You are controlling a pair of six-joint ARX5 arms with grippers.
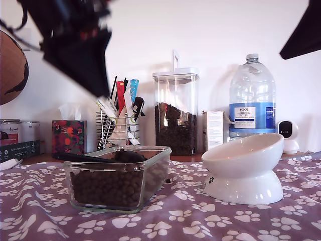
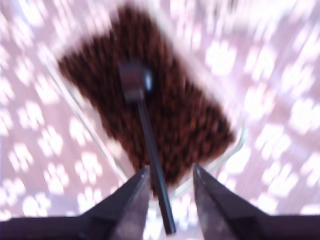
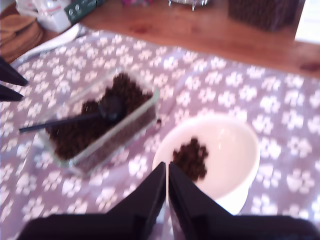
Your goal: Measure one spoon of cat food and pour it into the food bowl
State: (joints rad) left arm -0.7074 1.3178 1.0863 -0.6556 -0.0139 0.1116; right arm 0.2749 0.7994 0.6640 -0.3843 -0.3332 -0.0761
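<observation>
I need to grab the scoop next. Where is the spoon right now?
The spoon lies on the cat food in the glass dish, at the exterior view's left of the food bowl.

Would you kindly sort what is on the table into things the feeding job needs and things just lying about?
Job:
spoon
cat food
glass dish
food bowl

Lying about:
wire rack
tall canister
water bottle
tissue box
small carton
</observation>
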